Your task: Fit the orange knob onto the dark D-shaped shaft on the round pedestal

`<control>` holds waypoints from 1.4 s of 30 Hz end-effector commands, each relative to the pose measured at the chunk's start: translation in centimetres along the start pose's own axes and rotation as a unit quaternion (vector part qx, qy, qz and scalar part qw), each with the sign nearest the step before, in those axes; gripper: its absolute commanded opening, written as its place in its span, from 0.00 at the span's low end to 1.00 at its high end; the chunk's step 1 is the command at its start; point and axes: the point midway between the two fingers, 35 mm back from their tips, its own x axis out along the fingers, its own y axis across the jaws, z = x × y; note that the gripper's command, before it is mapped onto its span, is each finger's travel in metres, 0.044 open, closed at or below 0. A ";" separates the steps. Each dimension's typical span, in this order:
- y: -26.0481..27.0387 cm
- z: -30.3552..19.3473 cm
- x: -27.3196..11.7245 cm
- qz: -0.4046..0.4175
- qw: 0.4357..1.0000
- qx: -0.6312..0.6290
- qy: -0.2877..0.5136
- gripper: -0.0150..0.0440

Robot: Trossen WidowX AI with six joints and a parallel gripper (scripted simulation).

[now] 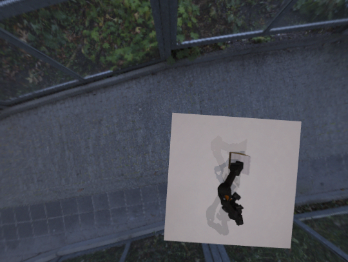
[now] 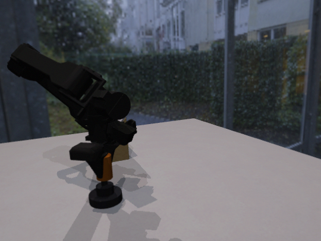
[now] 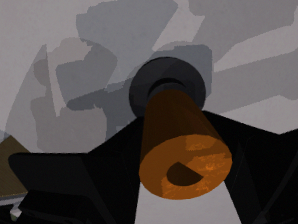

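The orange knob (image 1: 227,197) (image 2: 107,167) (image 3: 172,117) is held about upright over the round pedestal (image 2: 105,202) (image 3: 139,97). My gripper (image 2: 104,170) (image 3: 172,119) is shut on the knob, with a dark finger on each side in the wrist view. In the exterior view, a short piece of the dark shaft (image 2: 104,182) shows between the knob's lower end and the pedestal's raised centre. The knob stands above the pedestal, not down on it. A dark opening with a straight-edged corner shows in its near end face in the wrist view. The shaft's flat side is hidden.
A thin-walled wooden box or frame (image 1: 230,160) (image 2: 122,153) (image 3: 11,167) stands behind the gripper in the exterior view. The arm reaches over the pale table (image 1: 193,135) (image 2: 223,184), and its shadows fall around the pedestal.
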 end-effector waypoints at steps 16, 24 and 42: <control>-0.6 0.0 0.2 -0.002 1.000 0.003 -0.002 0.25; -0.6 0.1 0.2 -0.002 1.000 0.003 -0.002 0.25; 0.0 0.1 -0.1 -0.002 0.995 -0.102 -0.002 0.25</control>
